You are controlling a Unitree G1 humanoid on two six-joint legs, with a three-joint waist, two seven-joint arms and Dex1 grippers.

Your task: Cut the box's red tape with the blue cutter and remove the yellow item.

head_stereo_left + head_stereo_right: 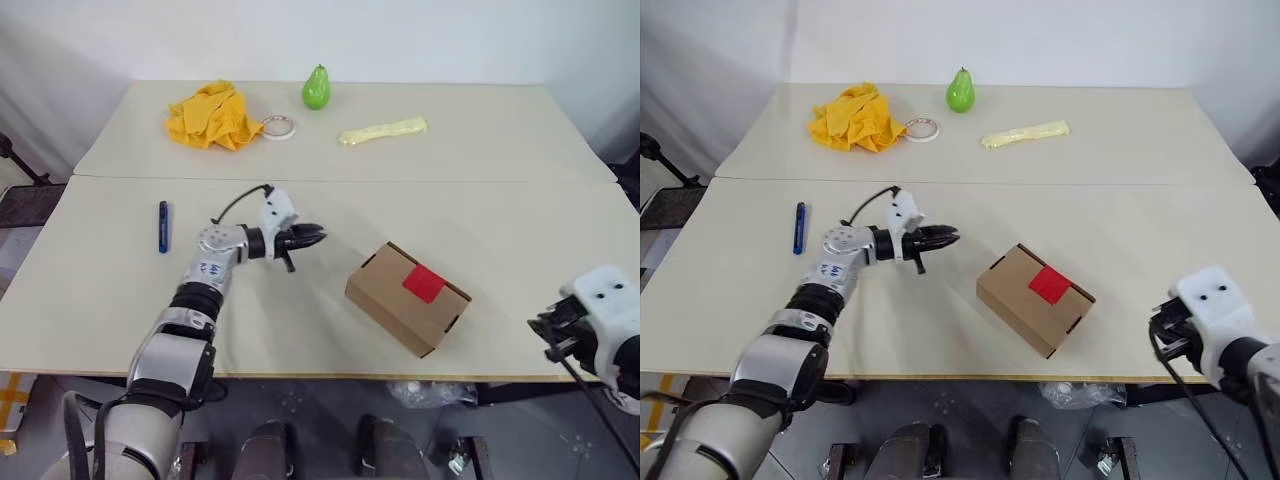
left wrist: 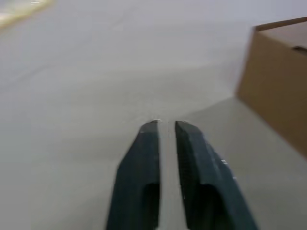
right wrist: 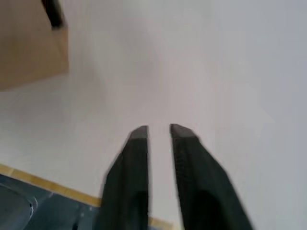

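1. The blue cutter (image 1: 162,227) lies flat on the tabletop (image 1: 90,290) at the left-centre of the head view, its long axis running roughly up and down the picture. It looks slim, stiff and light, with a smooth barrel that could roll or slip; a pinch across the middle of the barrel, away from the metal tip, seems the safest hold.
2. The left tool (image 1: 312,238) hovers a little left of centre, pointing toward the right of the picture. Its fingers stand slightly spread with a narrow gap between them and pinch nothing. The cutter lies well apart from it, off to the left beyond the wrist.
3. The box (image 1: 390,300) sits right of centre, turned at an angle, still closed. It looks light, and its cardboard would likely dent under a hard squeeze or slide when pushed. The left tool is near its left corner but apart from it.
4. The red tape (image 1: 424,284) lies on the box's top face, uncut; it appears thin and soft.
5. The right tool (image 3: 158,132) is at the lower right near the tabletop's edge, its fingers slightly spread and empty, well apart from the box.
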